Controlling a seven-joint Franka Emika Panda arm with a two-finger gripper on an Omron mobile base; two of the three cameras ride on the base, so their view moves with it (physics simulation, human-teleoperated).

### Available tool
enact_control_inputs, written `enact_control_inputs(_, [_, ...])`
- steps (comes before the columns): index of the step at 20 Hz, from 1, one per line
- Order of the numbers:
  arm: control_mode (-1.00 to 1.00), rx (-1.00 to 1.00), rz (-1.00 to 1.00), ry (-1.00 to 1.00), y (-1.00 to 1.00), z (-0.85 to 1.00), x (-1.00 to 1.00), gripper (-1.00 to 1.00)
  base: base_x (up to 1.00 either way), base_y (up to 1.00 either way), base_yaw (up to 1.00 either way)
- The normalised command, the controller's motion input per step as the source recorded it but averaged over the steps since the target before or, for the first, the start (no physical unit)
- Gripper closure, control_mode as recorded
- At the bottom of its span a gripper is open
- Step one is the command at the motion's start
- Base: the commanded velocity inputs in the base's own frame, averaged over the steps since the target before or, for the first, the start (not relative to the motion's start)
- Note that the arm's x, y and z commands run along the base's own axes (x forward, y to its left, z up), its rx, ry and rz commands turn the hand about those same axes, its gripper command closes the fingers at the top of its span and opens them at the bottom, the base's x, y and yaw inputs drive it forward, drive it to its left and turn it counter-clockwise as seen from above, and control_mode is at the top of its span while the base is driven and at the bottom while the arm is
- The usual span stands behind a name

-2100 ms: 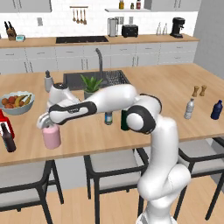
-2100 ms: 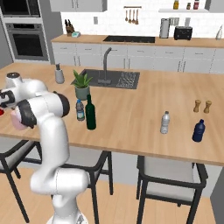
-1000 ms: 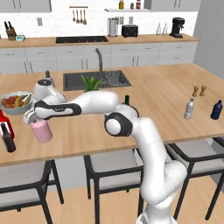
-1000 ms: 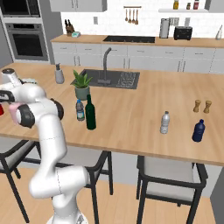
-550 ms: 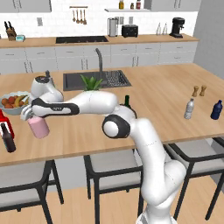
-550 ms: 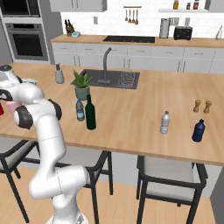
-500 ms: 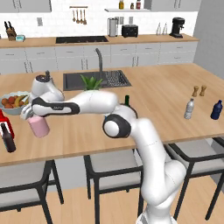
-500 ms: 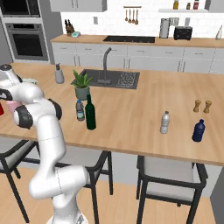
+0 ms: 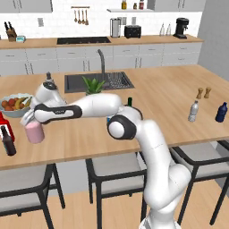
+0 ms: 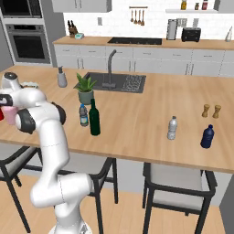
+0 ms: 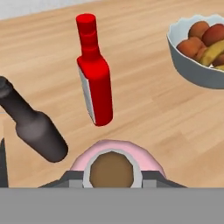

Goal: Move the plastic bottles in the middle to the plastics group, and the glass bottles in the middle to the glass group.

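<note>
end effector (image 9: 30,118) grasping pink bottle (image 9: 34,132) | red bottle (image 11: 95,78), dark bottle (image 11: 33,126) near

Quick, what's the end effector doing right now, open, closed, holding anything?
End effector: closed on the pink bottle, next to the red bottle.

**Bottles on the desk**

The pink bottle (image 9: 34,132) is held in the gripper near the red bottle (image 11: 95,78) and brown bottle (image 11: 35,127). The green wine bottle (image 10: 94,119) and blue-capped water bottle (image 10: 83,115) stand upright mid-desk, just beside each other.
</note>
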Motion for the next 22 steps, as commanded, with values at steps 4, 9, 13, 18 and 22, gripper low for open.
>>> enact_control_inputs(4, [-1.00, 0.05, 0.13, 0.01, 0.07, -0.01, 0.00, 1.00, 0.00, 0.00, 0.00])
enact_control_inputs(9, [-1.00, 0.03, 0.13, 0.00, 0.20, 0.00, 0.00, 1.00, 0.00, 0.00, 0.00])
enact_control_inputs(13, [-1.00, 0.03, 0.14, 0.00, 0.26, 0.00, 0.00, 1.00, 0.00, 0.00, 0.00])
enact_control_inputs(18, [-1.00, 0.00, 0.03, 0.01, 0.02, -0.24, 0.03, 1.00, 0.00, 0.00, 0.00])
enact_control_inputs(22, [-1.00, -0.02, 0.00, 0.00, 0.00, -0.14, 0.00, 1.00, 0.00, 0.00, 0.00])
